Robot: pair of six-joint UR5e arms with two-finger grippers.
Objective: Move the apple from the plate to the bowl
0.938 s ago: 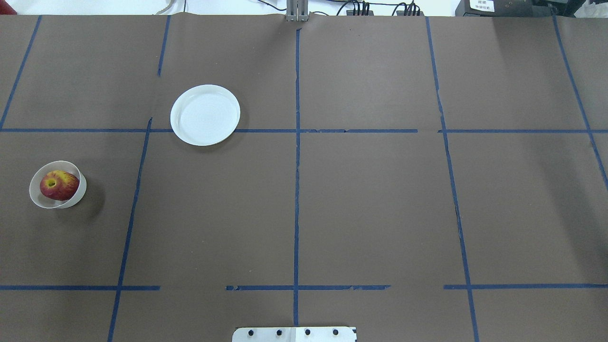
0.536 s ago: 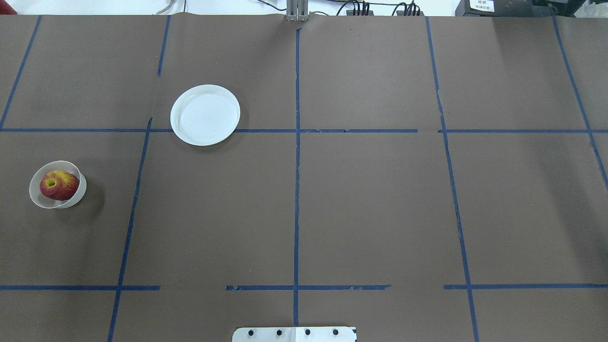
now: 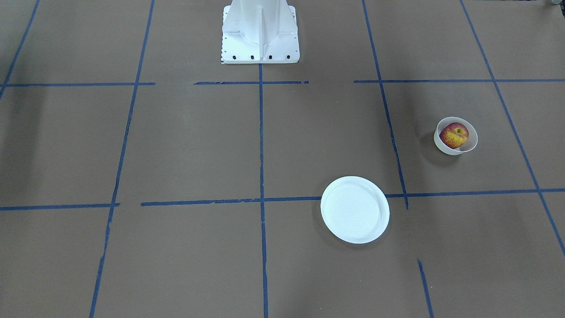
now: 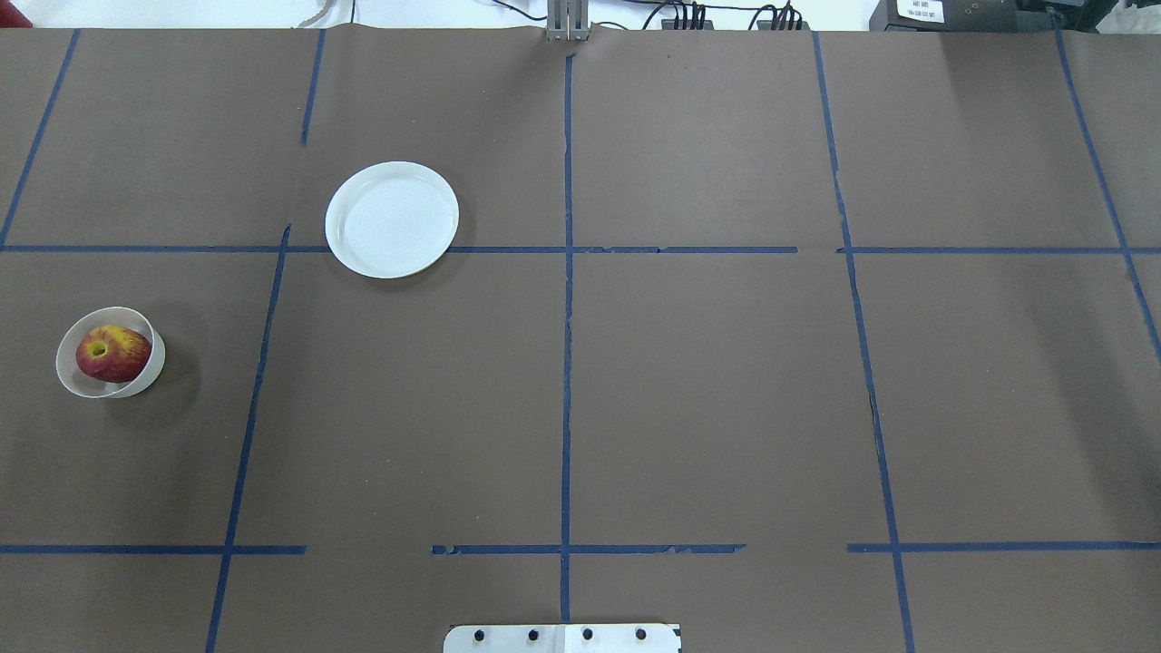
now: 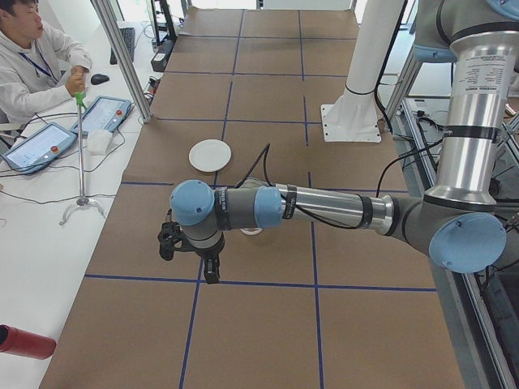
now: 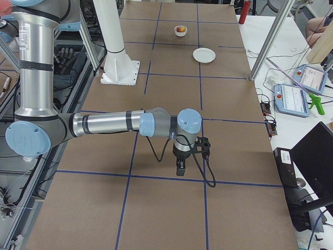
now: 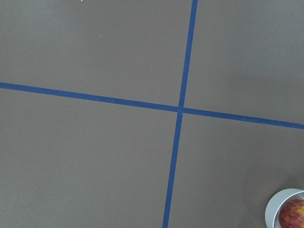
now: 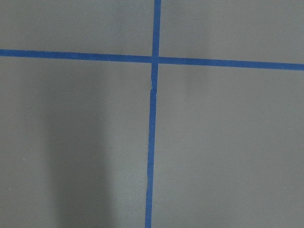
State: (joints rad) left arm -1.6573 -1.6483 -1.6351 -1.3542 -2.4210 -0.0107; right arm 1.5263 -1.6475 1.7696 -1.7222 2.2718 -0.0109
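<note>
The red and yellow apple (image 4: pixel 112 354) sits inside the small off-white bowl (image 4: pixel 152 370) at the table's left side. The flat white plate (image 4: pixel 392 219) lies bare further back and toward the middle. In the front-facing view the apple (image 3: pixel 454 135) is in the bowl (image 3: pixel 442 147) and the plate (image 3: pixel 355 210) holds nothing. The left wrist view catches the bowl (image 7: pixel 275 206) and apple (image 7: pixel 294 216) at its lower right corner. My left gripper (image 5: pixel 211 274) and right gripper (image 6: pixel 179 170) show only in the side views, high above the table. I cannot tell whether they are open or shut.
Brown paper with blue tape lines (image 4: pixel 567 317) covers the table. The robot's white base (image 3: pixel 260 31) stands at the near edge. An operator (image 5: pixel 32 65) sits beside the table with tablets (image 5: pixel 101 113) and a stand (image 5: pixel 81 162) nearby.
</note>
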